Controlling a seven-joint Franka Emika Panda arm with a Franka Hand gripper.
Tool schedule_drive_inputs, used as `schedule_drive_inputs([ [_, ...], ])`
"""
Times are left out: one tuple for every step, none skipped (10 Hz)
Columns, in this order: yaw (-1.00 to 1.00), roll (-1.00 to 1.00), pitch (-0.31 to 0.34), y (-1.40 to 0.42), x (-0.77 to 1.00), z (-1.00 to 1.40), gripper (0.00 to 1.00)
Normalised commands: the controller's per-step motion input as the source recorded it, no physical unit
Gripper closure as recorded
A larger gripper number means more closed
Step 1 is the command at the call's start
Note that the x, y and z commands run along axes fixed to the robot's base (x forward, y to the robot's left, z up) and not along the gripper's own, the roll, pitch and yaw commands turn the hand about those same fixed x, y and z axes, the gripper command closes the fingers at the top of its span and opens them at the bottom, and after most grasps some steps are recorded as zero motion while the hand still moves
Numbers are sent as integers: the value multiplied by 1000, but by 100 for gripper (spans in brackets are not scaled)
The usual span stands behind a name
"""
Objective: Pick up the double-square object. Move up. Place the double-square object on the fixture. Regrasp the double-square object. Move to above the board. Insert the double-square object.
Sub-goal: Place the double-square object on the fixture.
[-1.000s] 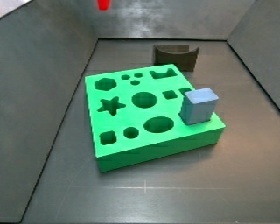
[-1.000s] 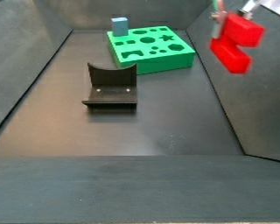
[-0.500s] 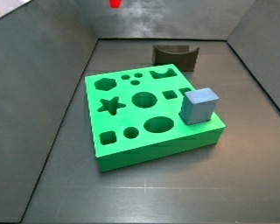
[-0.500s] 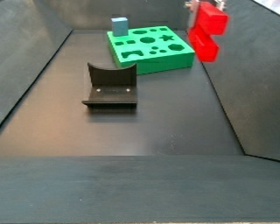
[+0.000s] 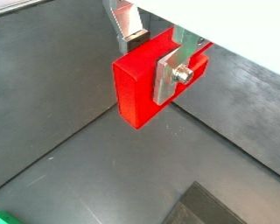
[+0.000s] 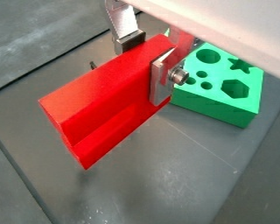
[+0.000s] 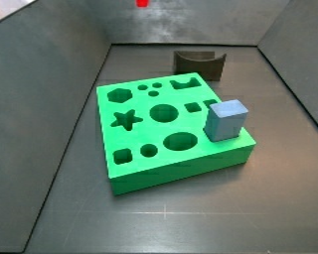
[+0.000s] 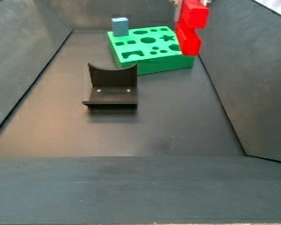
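Note:
The gripper is shut on the double-square object, a bright red block, and holds it in the air between its silver fingers. In a side view the double-square object hangs beside the far right corner of the green board. In a side view only its lower tip shows, at the top edge above the back wall. The board lies flat with star, hexagon, circle and square holes. The fixture, a dark bracket, stands on the floor, apart from the board.
A grey-blue cube stands on the board's corner, also seen as the cube at the board's far end. Dark walls close in the floor on all sides. The fixture stands behind the board near the back wall.
The gripper has carried the red double-square object sideways from the right wall toward the board. Board, cube and fixture have not moved.

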Motion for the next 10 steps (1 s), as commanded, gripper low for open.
schedule_drive_inputs([
  [32, 67, 172, -54, 1000, 34, 100],
  [42, -1000, -3, -293, 1000, -169, 100],
  [41, -1000, -2, -288, 1000, -178, 100],
  [27, -1000, -3, -236, 1000, -152, 100],
  [16, -1000, 10, -198, 1000, -125, 100],
  [12, -1000, 22, -188, 1000, -114, 100],
  [1, -1000, 47, -143, 1000, -90, 100],
  [-6, -1000, 57, -123, 1000, -81, 100],
  [-22, -1000, 74, -88, 1000, -65, 100],
  [-42, -1000, 89, -58, 1000, -54, 100],
])
